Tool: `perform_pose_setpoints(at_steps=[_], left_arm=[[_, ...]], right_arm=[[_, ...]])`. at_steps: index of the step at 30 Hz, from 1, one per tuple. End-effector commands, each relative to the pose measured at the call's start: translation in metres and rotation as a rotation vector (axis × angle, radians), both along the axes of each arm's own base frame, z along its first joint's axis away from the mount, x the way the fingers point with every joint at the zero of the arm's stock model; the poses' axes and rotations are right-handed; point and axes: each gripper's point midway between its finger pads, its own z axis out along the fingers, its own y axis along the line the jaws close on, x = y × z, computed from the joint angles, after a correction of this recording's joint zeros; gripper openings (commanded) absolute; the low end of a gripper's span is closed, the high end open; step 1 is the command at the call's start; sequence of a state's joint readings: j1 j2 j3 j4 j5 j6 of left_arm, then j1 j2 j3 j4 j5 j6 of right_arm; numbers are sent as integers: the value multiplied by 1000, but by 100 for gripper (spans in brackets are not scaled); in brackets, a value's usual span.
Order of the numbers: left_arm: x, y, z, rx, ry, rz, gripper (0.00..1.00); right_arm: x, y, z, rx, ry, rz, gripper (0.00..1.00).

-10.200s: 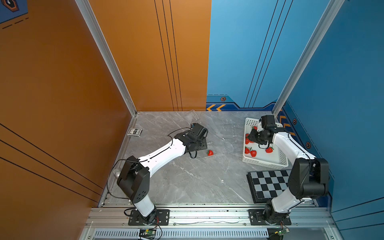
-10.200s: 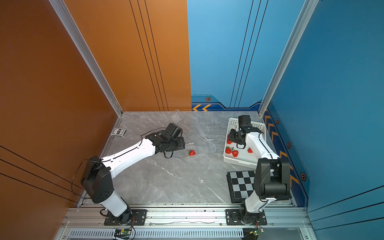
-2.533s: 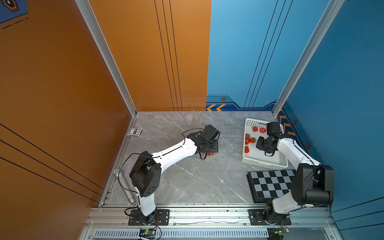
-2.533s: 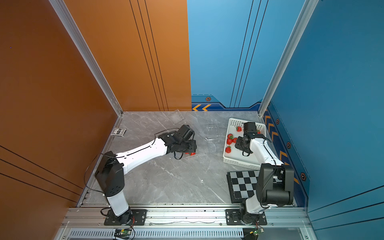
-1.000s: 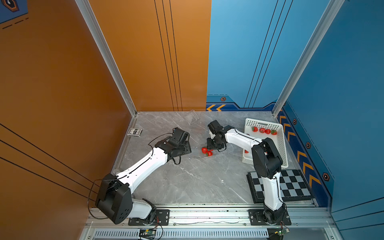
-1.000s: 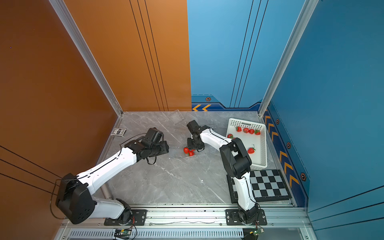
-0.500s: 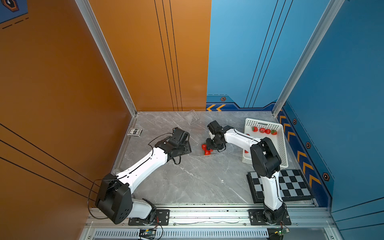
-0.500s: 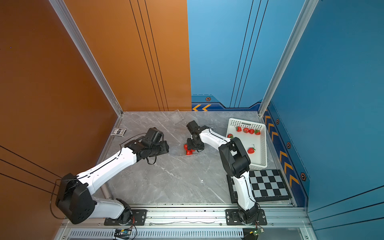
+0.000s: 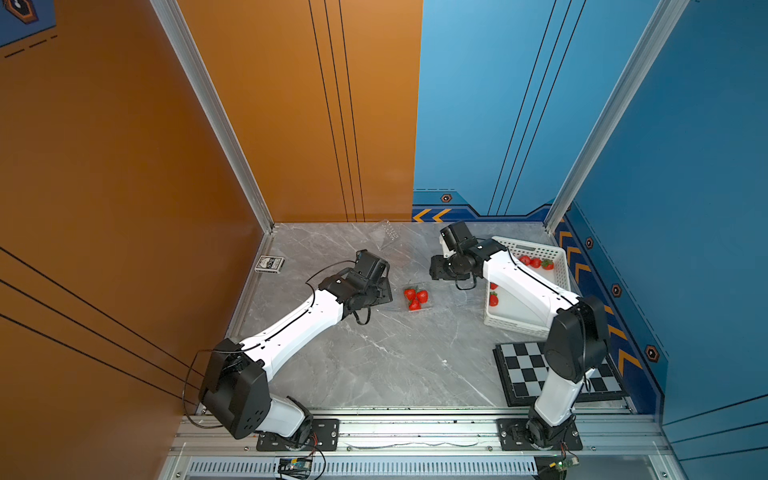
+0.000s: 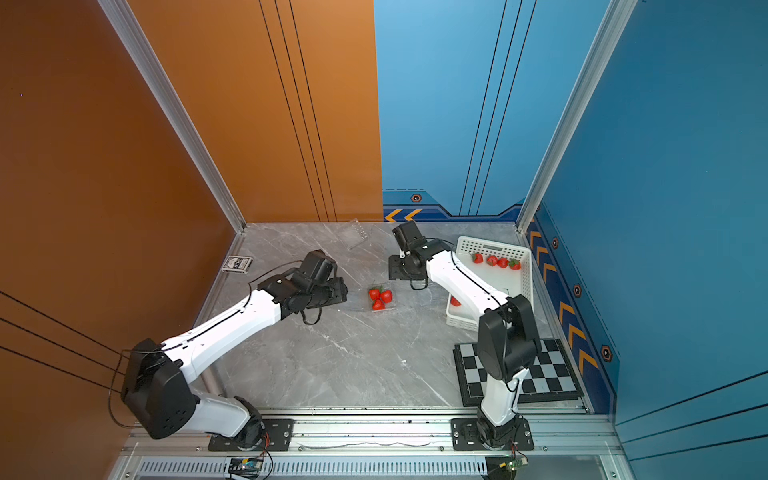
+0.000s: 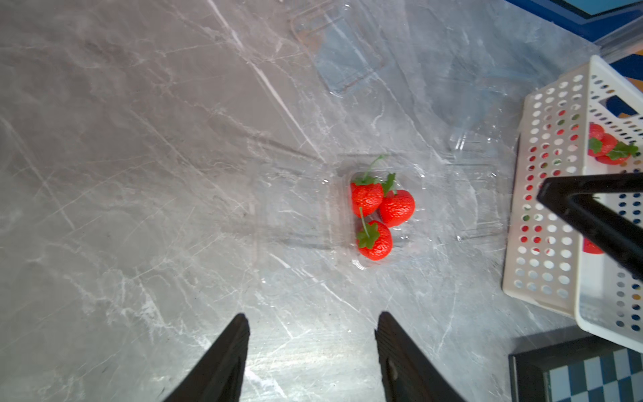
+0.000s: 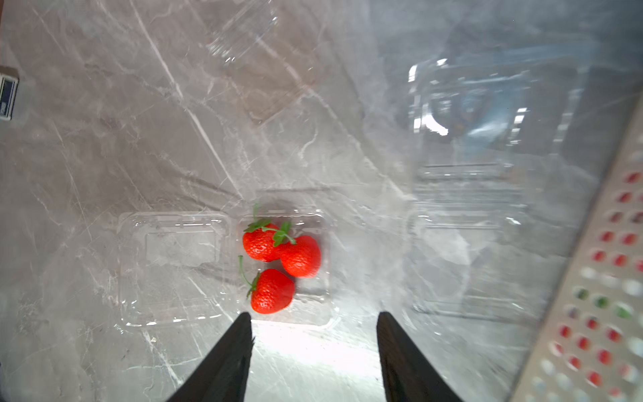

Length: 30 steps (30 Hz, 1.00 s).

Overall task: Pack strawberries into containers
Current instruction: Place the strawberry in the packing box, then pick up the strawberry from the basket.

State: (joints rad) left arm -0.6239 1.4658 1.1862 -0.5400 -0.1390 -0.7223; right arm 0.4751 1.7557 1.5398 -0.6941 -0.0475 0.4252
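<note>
Retreating from three strawberries (image 12: 278, 264) in the container (image 12: 315, 301), right claw (image 12: 313, 315) wide, empty; left claw (image 11: 311, 315) wide.

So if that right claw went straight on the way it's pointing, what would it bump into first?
Most likely the open clear container, which lies right ahead of the right claw, and then the nearest strawberry inside it. Height is hard to judge here, so it might pass just above.

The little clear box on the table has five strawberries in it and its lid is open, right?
Not five. The clear box holds three strawberries, as the right wrist view shows. Its lid does lie open beside it.
</note>
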Motion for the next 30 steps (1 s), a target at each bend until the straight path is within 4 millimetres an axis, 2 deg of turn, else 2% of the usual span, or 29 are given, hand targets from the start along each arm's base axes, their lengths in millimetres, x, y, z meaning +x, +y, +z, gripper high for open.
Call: perform_pose_setpoints(at_steps=[1, 4, 7, 10, 12, 16, 21, 26, 30], left_arm=[[6, -26, 13, 18, -47, -45, 59], [9, -61, 20, -9, -92, -98, 58], [12, -94, 17, -12, -75, -172, 58], [13, -123, 11, -16, -60, -228, 58], [13, -141, 9, -9, -64, -276, 58], [14, -170, 3, -4, -52, -353, 58], [15, -205, 0, -28, -53, -422, 58], [18, -233, -8, -67, -32, -458, 58], [19, -245, -11, -78, -22, -475, 58]], right_arm=[[-2, -58, 2, -65, -20, -107, 60], [-3, -108, 3, -41, -46, -217, 60], [-5, -157, -4, 0, -60, -344, 61], [-5, -198, -19, 54, -58, -461, 63], [-4, -213, -33, 101, -29, -505, 63], [5, -228, -58, 146, 8, -562, 63], [23, -240, -79, 171, 28, -624, 63], [42, -239, -107, 205, 85, -646, 61], [50, -239, -117, 215, 94, -656, 61]])
